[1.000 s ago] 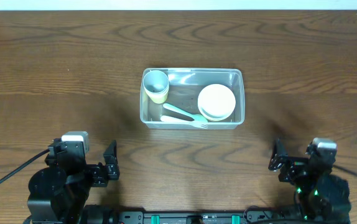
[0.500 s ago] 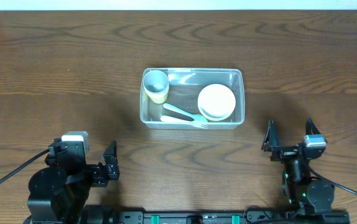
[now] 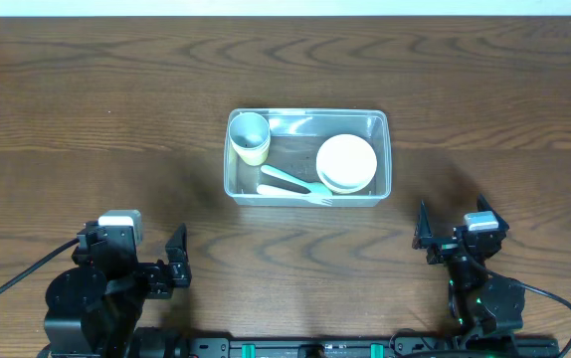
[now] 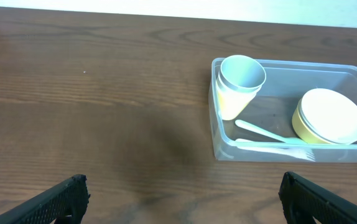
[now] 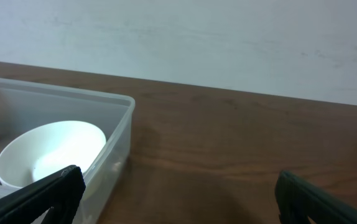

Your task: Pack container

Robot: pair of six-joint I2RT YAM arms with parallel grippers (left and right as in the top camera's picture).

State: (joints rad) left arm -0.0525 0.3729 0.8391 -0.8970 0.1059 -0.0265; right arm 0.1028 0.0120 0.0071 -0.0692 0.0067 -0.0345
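your container (image 3: pixel 307 157) sits mid-table, a little toward the far side, with its long axis running left to right across the overhead view. it already holds the cup (image 3: pixel 250 136), the bowls (image 3: pixel 346 163) and the utensils (image 3: pixel 295 186), and nothing loose shows on the table (image 3: pixel 87 109), so the packing looks done, with no lid in sight. your left gripper (image 3: pixel 178 261) and right gripper (image 3: pixel 455 231) both hang released and empty near the front edge, well apart from the container.

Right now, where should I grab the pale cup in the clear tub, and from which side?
Grip the pale yellow plastic cup by its rim from above. It stands upright, mouth open, in the corner of the clear rectangular plastic container, so its walls block a sideways approach.
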